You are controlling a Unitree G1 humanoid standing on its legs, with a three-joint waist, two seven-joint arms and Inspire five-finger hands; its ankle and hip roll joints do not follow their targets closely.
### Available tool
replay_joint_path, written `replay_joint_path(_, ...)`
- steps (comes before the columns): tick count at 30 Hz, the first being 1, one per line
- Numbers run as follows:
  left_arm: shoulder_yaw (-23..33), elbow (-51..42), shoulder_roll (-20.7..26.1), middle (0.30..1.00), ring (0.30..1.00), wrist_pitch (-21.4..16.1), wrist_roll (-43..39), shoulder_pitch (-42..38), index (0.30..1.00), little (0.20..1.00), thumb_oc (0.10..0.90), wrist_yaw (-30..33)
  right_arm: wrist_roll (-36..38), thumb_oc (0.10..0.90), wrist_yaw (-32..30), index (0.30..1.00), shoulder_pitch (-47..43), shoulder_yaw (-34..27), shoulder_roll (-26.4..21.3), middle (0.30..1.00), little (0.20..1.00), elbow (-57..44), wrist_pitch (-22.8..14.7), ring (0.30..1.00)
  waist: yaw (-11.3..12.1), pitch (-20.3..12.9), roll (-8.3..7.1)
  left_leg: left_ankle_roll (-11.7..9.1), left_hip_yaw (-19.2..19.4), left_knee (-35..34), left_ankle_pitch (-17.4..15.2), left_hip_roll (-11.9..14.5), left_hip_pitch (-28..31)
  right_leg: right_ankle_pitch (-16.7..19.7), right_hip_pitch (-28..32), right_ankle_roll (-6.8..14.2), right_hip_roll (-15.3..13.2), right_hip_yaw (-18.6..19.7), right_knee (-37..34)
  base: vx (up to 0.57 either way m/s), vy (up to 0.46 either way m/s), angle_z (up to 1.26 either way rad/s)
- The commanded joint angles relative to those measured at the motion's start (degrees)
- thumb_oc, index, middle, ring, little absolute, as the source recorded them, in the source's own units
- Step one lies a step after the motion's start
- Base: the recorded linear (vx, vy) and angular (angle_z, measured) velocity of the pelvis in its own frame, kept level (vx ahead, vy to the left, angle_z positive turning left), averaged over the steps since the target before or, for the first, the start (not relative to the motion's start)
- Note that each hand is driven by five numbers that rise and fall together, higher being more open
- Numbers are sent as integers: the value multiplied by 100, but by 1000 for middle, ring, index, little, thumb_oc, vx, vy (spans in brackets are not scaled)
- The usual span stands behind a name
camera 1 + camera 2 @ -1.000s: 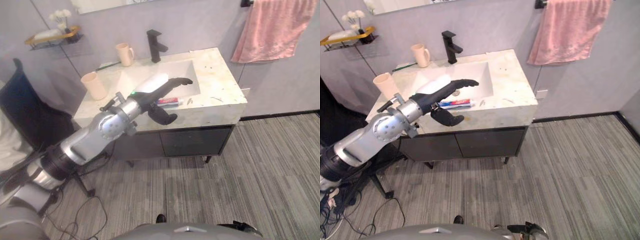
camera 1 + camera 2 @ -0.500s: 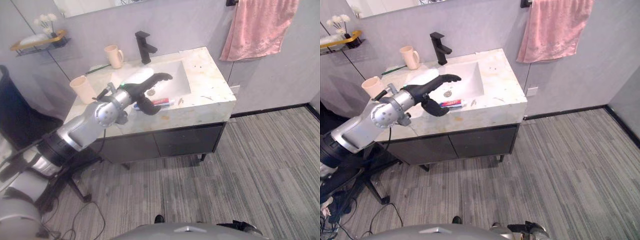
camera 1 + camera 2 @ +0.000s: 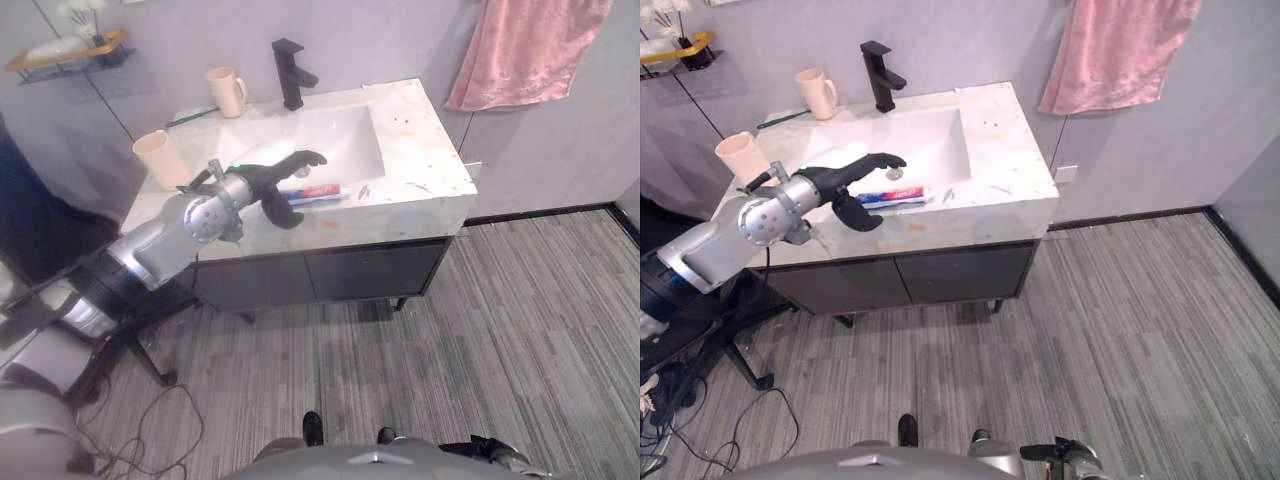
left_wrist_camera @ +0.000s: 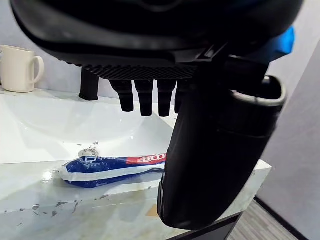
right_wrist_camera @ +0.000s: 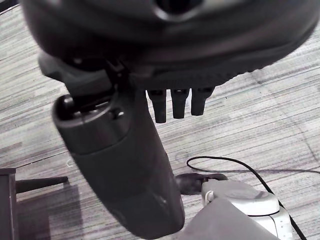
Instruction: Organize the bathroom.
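Left hand [image 3: 270, 183] dropped closer to the toothpaste tube [image 3: 312, 191] than a second ago; fingers [image 4: 142, 95] straight, thumb spread, nothing held. Tube lies flat on the countertop [image 3: 420, 170] at the sink's [image 3: 330, 140] front rim. Right hand [image 5: 125, 165] over the floor, fingers relaxed, empty.

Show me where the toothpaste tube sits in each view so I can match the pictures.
Left eye view: toothpaste tube on the counter's front edge, just past the left hand.
Right eye view: same spot.
Left wrist view: lying beyond the thumb.
Right wrist view: floor.
Shared landmark: black faucet.
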Motion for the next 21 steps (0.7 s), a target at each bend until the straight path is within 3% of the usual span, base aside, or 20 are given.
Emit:
replay_joint_path(1, 230, 430, 183, 900, 900, 112, 177, -1363, 900, 900, 800, 94, 164, 800, -126, 900, 142, 1, -99, 900, 900, -69, -119, 900, -6, -555, -184, 154, 42, 60, -337, -342, 68, 133, -205, 320, -46, 282, -38, 74, 19, -2)
replay_joint_path(21, -264, 1321, -164, 900, 900, 420, 3, -1767, 900, 900, 800, -150, 279, 800, -284, 900, 350, 59, 74, 900, 900, -88, -164, 900, -308, -656, -180, 337, 222, -14, -547, -405, 299, 198, -338, 385, -19, 452, -38, 42, 12, -4)
